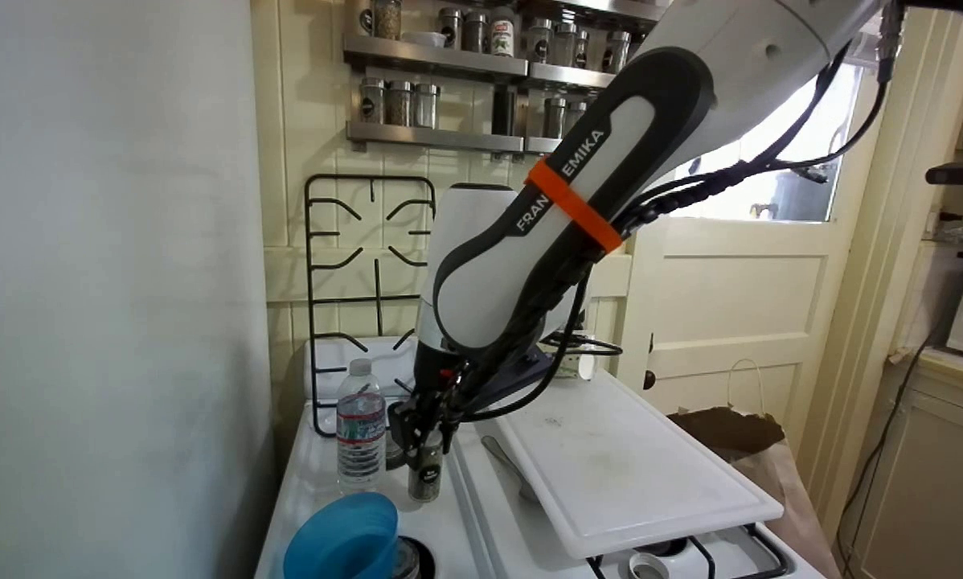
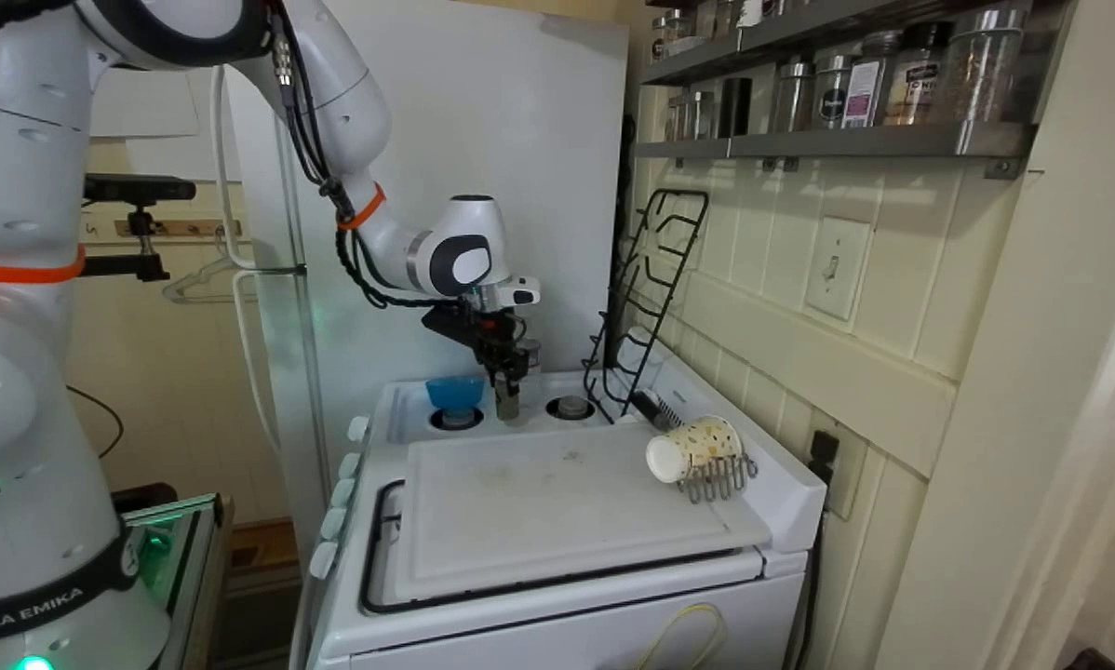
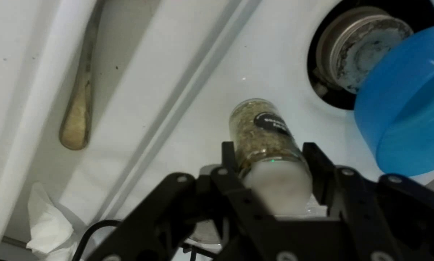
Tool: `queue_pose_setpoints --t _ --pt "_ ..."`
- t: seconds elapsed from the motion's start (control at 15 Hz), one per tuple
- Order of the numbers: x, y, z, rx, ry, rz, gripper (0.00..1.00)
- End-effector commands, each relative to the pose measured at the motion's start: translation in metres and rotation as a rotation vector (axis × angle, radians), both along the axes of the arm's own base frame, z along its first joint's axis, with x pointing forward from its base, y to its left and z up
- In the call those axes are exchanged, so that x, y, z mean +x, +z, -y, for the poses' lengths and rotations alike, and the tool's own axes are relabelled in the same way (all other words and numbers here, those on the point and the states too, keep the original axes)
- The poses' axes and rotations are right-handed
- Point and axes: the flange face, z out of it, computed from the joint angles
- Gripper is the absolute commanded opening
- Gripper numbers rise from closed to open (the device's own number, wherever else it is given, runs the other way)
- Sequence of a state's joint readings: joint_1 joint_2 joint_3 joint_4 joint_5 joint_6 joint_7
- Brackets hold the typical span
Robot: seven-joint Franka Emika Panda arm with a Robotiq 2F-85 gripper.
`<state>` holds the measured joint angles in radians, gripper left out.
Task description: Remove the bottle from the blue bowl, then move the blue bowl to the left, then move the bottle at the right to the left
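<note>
The bottle (image 1: 361, 426) is clear plastic with a pale label band, standing upright outside the bowl. In an exterior view the arm partly covers this bottle (image 2: 531, 358). The blue bowl (image 1: 345, 535) stands on the stove beside a burner, its inside mostly out of sight; it also shows at the right of the wrist view, blue bowl (image 3: 387, 105). Between bowl and water bottle, a small spice bottle (image 3: 262, 136) with brown-green contents and a black label has my gripper (image 3: 268, 145) shut round its upper part. Whether its base touches the stove I cannot tell.
A white cutting board (image 1: 626, 466) covers the near burners, with a spoon (image 3: 77, 123) beside it. A black grate (image 2: 655, 288) leans on the back wall. A patterned cup (image 2: 702, 448) lies at the stove's back. The refrigerator side (image 1: 112, 289) closes off one edge.
</note>
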<state>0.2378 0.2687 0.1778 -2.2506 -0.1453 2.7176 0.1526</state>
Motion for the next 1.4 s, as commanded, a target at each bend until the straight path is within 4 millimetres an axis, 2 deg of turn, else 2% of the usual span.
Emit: queue_pose_setpoints --t 0.0,0.4,0.47,0.73,0.8,1.07,1.27,1.33 --pt "0.01 -0.009 -0.012 -0.018 0.008 -0.01 0.24" --pt "0.014 -0.022 -0.016 -0.021 0.006 -0.033 0.24" --pt "0.014 -0.022 -0.016 -0.021 0.005 -0.033 0.7" --pt "0.013 -0.004 -0.014 -0.011 0.008 -0.018 0.96" --pt "0.012 0.003 -0.012 -0.011 0.007 -0.019 1.0" --pt "-0.006 0.043 0.009 0.016 0.001 -0.096 1.0" --pt "-0.032 0.075 0.046 -0.001 0.008 -0.23 1.0" --pt "-0.041 0.084 0.071 -0.048 -0.072 -0.26 1.0"
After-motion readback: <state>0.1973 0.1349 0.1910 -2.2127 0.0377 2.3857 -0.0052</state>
